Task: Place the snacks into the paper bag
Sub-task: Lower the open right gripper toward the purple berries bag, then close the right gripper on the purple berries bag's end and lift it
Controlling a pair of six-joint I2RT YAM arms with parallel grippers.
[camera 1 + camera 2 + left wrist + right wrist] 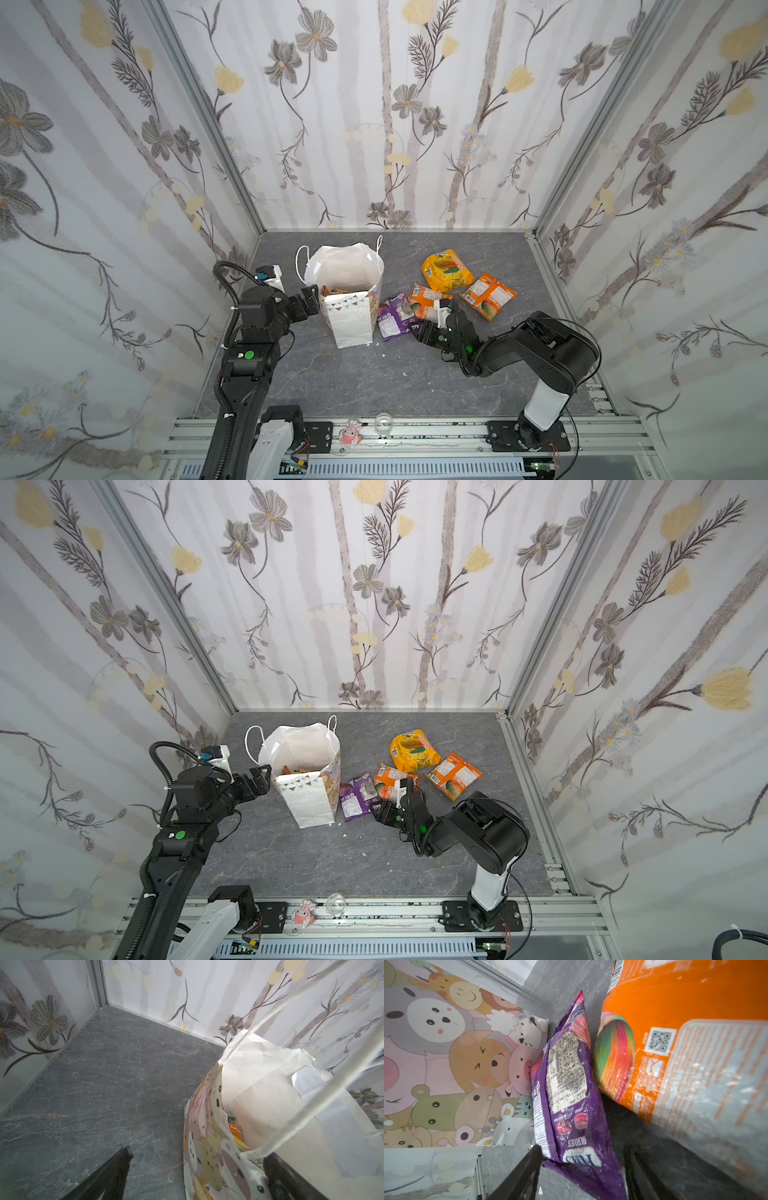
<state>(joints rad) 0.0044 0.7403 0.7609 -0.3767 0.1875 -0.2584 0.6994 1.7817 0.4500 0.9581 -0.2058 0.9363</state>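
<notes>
Purple snack packet lies on desk just beside paper bag; right end effector spread, straddling its end, not pinching yet. Step: grasp. Next likely needs squeeze, lift, carry over bag mouth. Left end effector spread astride bag's wall. Orange packets lie further off.

White paper gift bag with cord handles: 1
Flat orange crinkly packets: 2
Purple crinkly packet: 1
Puffy yellow-orange packet: 1
</notes>
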